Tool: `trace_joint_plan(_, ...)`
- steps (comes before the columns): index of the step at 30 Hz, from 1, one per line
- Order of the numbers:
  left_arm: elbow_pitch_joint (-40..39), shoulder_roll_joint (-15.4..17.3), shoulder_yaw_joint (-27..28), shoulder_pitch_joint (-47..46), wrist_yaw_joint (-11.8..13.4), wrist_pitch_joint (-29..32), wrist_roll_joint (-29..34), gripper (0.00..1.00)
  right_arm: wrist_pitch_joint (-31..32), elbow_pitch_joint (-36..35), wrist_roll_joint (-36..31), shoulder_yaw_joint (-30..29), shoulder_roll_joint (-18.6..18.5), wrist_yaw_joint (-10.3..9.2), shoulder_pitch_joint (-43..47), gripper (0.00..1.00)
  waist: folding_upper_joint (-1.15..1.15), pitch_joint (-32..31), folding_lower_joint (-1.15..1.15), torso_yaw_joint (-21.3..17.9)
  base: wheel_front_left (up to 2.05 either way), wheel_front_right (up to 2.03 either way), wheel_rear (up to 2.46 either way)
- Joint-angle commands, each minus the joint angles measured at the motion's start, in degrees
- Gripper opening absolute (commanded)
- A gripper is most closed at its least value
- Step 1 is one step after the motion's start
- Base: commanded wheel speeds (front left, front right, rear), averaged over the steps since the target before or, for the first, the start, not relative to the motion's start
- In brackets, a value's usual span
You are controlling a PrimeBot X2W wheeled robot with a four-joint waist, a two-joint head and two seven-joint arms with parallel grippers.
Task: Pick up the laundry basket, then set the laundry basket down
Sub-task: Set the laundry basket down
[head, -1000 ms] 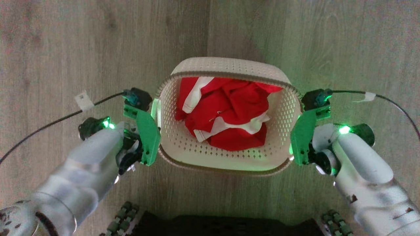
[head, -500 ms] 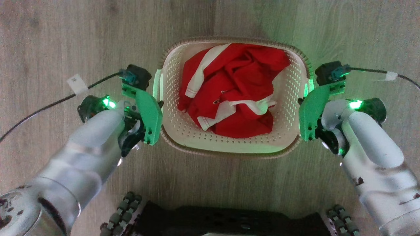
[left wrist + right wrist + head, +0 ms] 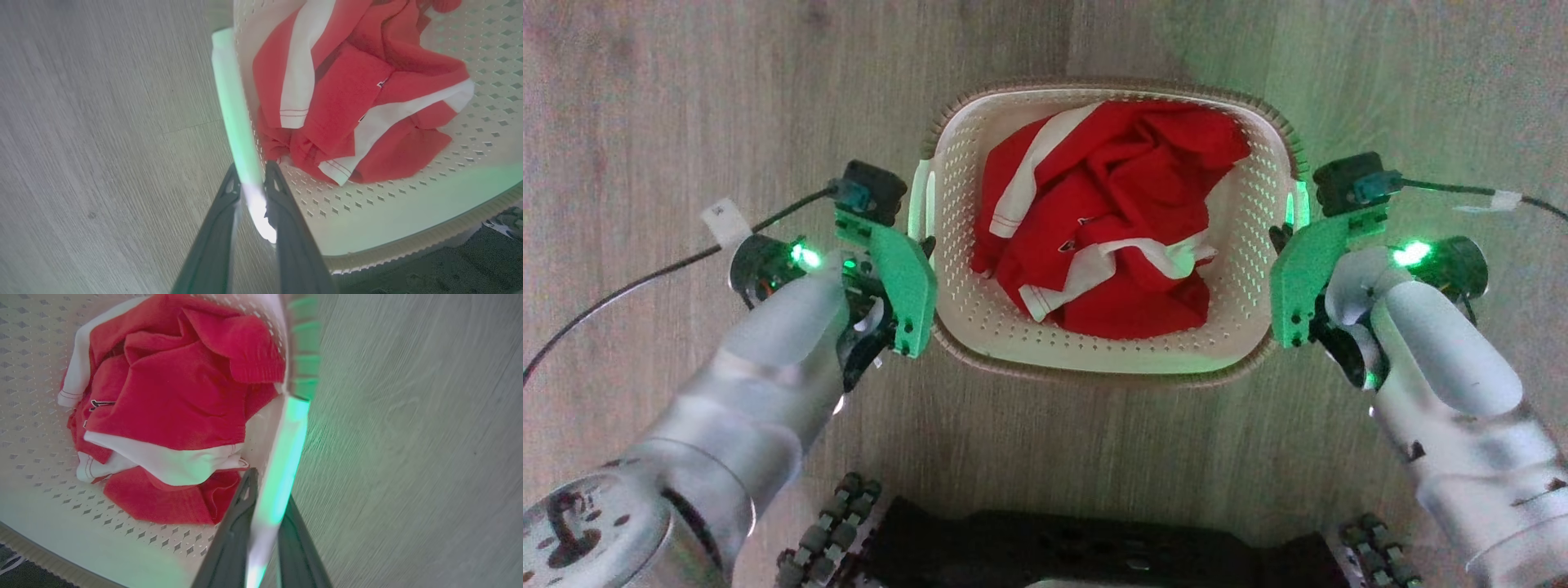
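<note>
Levelled since earlier tilt: laundry basket. Nearly closed, left jaws and right jaws each pinch a side handle; red garment between them, floor around.

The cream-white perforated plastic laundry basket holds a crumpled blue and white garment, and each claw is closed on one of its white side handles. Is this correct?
Not quite: the garment in the cream-white perforated plastic laundry basket is red and white, not blue, as the head view shows. The left claw and right claw are each closed on a white side handle.
</note>
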Motion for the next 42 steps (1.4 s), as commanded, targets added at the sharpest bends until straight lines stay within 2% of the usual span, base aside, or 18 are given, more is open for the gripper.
trace_joint_plan(1,-1.07,-1.31,-0.01,0.15,-0.89,-1.21,0.85,0.0,-1.39,-0.96,-1.15,3.32,3.23,0.85,1.46,0.0,0.0,0.02,0.0,0.03,0.0,0.0,0.0)
trace_joint_plan(12,2.55,-2.95,-0.01,0.22,-0.89,-4.85,1.05,0.01,-4.83,1.2,-1.8,3.5,3.19,0.85,0.59,0.0,0.0,-0.14,0.0,0.29,0.0,0.0,0.0)
trace_joint_plan(13,3.13,-3.04,-0.01,0.14,-0.89,-5.59,1.09,0.47,-5.05,1.46,-1.95,3.32,3.23,0.85,0.57,0.03,0.0,-0.18,0.0,0.32,0.0,0.0,0.0)
trace_joint_plan(14,3.84,-3.15,0.02,0.09,-0.89,-6.16,1.0,1.0,-5.25,1.69,-2.04,3.18,3.33,0.85,0.56,0.34,0.0,-0.22,0.0,0.32,0.0,0.0,0.0)
trace_joint_plan(15,4.46,-3.27,0.04,0.11,-0.89,-6.46,0.81,1.0,-5.4,1.94,-2.08,3.0,3.45,0.85,0.57,0.52,0.0,-0.29,0.0,0.31,0.0,0.0,0.0)
trace_joint_plan(16,4.9,-3.39,0.04,0.13,-0.89,-6.64,0.7,1.0,-5.47,2.21,-2.19,2.88,3.55,0.85,0.57,0.92,0.0,-0.35,0.0,0.3,0.0,0.0,0.0)
trace_joint_plan(17,5.25,-3.51,0.04,0.17,-0.89,-6.74,0.59,1.0,-5.5,2.47,-2.32,2.78,3.65,0.85,0.55,1.0,0.0,-0.4,0.0,0.28,0.0,0.0,0.0)
trace_joint_plan(42,8.65,-4.25,0.01,-0.22,-0.89,-6.69,-0.03,1.0,-5.36,5.66,-8.01,-1.01,5.08,0.85,-0.08,1.0,0.0,-1.48,0.0,0.18,0.0,0.0,0.0)
